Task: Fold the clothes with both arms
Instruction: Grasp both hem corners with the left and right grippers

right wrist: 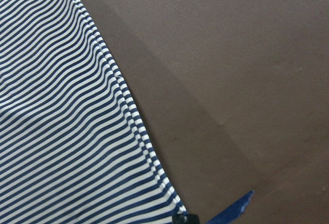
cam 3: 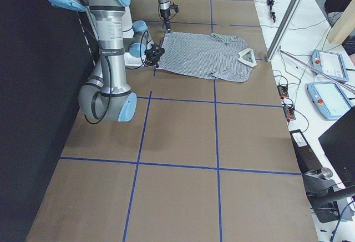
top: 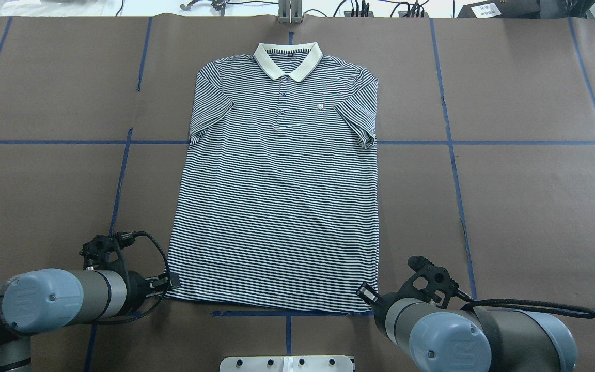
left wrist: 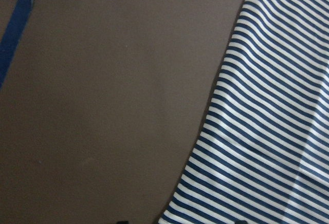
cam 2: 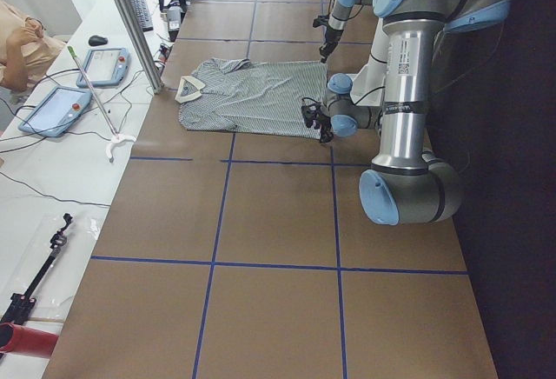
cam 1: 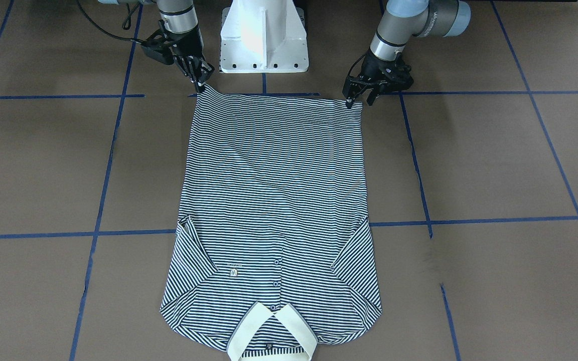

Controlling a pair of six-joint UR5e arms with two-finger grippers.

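Observation:
The striped polo shirt (cam 1: 274, 190) (top: 277, 206) lies flat and face up on the brown table, its cream collar (top: 288, 61) pointing away from the robot and both short sleeves tucked in along the body. At the hem corner on the robot's left, my left gripper (cam 1: 358, 102) (top: 171, 283) is open, one finger on each side of the fabric edge (left wrist: 205, 131). My right gripper (cam 1: 200, 87) (top: 363, 293) is shut on the opposite hem corner (right wrist: 169, 198). The hem runs straight between the two grippers.
The white pedestal base (cam 1: 264, 35) stands just behind the hem, between the arms. Blue tape lines (top: 452, 155) grid the brown table cover. A side bench with tablets (cam 2: 52, 109) and cables runs past the collar end, and a person's arm (cam 2: 22, 40) shows there.

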